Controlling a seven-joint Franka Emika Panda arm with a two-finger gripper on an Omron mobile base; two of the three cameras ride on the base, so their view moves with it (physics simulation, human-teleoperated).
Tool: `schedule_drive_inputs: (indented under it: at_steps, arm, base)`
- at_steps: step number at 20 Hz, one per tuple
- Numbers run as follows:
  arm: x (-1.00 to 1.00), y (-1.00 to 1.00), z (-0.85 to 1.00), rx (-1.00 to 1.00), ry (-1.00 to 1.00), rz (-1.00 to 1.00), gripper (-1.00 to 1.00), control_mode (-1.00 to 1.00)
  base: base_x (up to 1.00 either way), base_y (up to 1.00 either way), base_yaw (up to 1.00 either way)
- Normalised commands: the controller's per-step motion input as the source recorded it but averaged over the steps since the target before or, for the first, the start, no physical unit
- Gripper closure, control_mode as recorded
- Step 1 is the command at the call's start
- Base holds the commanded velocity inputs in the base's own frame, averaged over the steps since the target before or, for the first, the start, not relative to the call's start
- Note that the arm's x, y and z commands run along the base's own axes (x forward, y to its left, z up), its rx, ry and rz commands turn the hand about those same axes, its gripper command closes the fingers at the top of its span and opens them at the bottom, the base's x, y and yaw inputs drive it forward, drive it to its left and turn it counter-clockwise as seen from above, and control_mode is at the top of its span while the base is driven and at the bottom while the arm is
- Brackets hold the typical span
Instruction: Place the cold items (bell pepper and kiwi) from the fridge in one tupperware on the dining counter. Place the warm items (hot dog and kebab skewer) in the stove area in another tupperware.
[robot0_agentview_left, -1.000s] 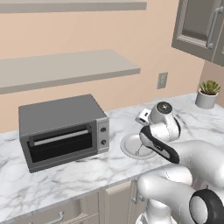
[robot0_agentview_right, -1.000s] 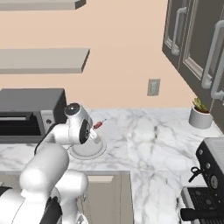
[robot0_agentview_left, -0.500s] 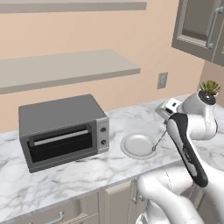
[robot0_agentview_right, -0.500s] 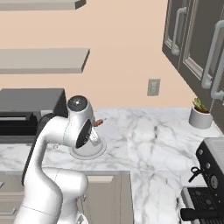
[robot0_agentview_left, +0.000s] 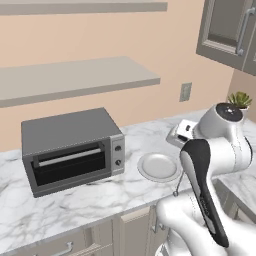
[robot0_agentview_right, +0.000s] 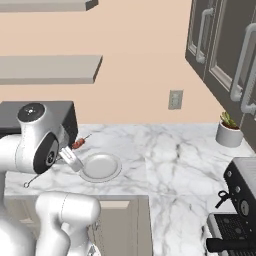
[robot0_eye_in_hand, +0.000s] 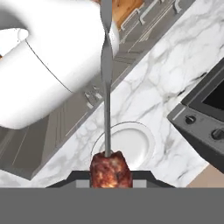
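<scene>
The gripper (robot0_eye_in_hand: 111, 177) is clamped on a kebab skewer (robot0_eye_in_hand: 107, 113), held above a white plate (robot0_agentview_left: 159, 166). The plate sits near the marble counter's (robot0_agentview_left: 75, 200) front edge, beside a toaster oven (robot0_agentview_left: 70, 148).

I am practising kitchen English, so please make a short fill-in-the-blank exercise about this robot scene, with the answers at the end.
1. The gripper is shut on the kebab ____.
2. The round white plate on the marble counter is ____.
3. The toaster oven stands to the ____ of the plate in the left base view.
4. The small potted plant stands beside the dark ____.

Answers: skewer; empty; left; cabinets
</scene>
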Motion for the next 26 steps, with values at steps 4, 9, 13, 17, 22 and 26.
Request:
schedule_drive_inputs:
  at_steps: [4, 9, 13, 17, 22, 26]
  arm:
    - [-0.03, -0.09, -0.66, 0.00, -0.19, 0.03, 1.00, -1.00]
    - [0.00, -0.26, -0.35, 0.05, -0.11, 0.06, 1.00, 1.00]
    - [0.00, 0.00, 0.00, 0.00, 0.00, 0.00, 1.00, 1.00]
    - [0.00, 0.00, 0.00, 0.00, 0.00, 0.00, 1.00, 1.00]
    - [0.00, 0.00, 0.00, 0.00, 0.00, 0.00, 1.00, 1.00]
    - [0.00, 0.00, 0.00, 0.00, 0.00, 0.00, 1.00, 1.00]
  base:
    - [0.00, 0.00, 0.00]
    - [0.00, -0.16, 0.09]
    - [-0.04, -0.17, 0.69]
    - [-0.24, 0.20, 0.76]
    - [-0.31, 0.29, 0.72]
    - [-0.29, 0.60, 0.68]
